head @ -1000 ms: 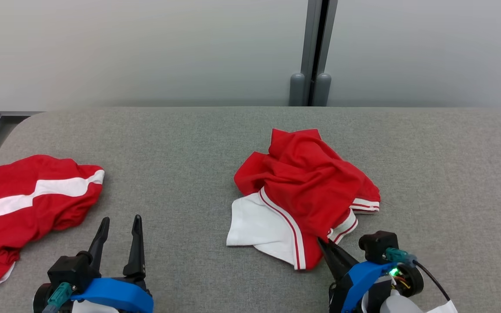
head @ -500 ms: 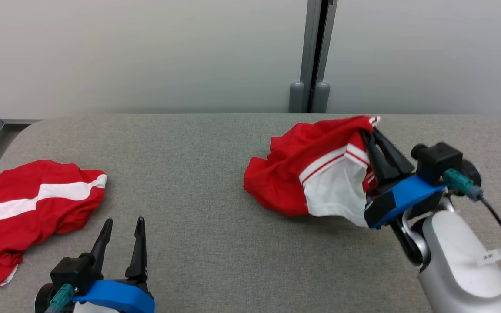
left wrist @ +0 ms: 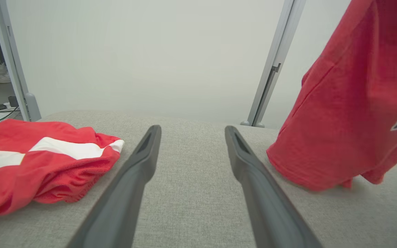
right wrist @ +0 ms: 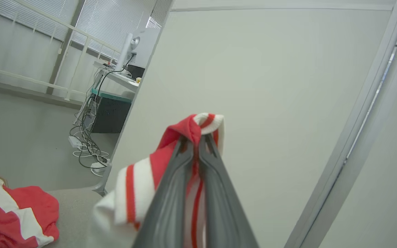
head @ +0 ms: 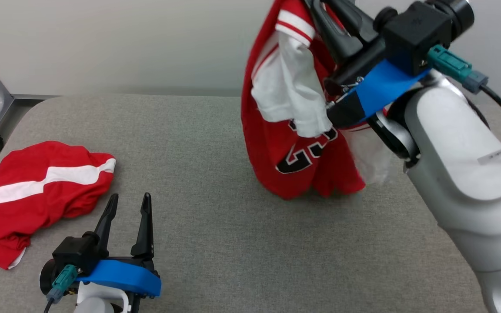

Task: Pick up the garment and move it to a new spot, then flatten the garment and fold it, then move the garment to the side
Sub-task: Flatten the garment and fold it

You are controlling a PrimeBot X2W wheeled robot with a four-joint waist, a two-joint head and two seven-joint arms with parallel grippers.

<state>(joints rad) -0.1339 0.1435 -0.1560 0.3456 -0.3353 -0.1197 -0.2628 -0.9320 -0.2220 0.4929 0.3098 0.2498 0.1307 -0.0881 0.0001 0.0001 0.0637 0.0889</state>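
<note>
The right end effector (right wrist: 194,142) pinches the red garment (head: 294,148) by its striped trim, high over the desk (head: 207,139), probably so it hangs loose for carrying, lowest fold just touching, while the left end effector (head: 129,203) waits spread, empty

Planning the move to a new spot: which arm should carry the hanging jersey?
Right. The right gripper is shut on the jersey, mostly lifted off the table; the left gripper is open and empty.
</note>
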